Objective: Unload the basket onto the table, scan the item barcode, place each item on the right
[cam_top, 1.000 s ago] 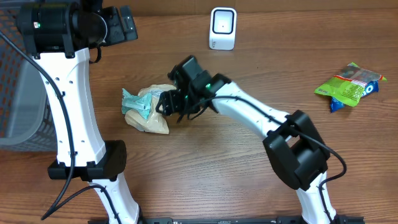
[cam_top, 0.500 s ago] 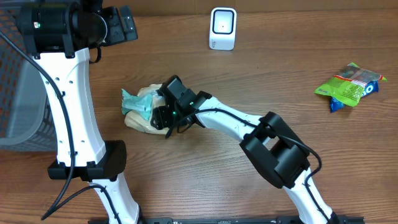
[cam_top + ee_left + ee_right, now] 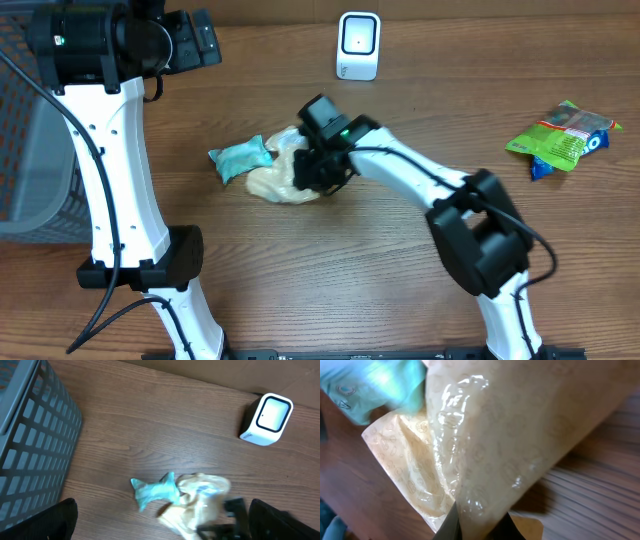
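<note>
The beige bag (image 3: 270,183) is pinched mid-frame by the right gripper (image 3: 318,172). The left gripper (image 3: 197,40) is spread wide at upper left.

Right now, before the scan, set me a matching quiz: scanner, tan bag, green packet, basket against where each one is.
Things:
1. scanner
2. tan bag
3. green packet
4. grey basket

Places:
A. left edge of the table
B. mid-table, clamped in the right jaws
C. far edge, centre
D. right side, lying on a blue packet

Pairs: 1-C, 2-B, 3-D, 4-A
</note>
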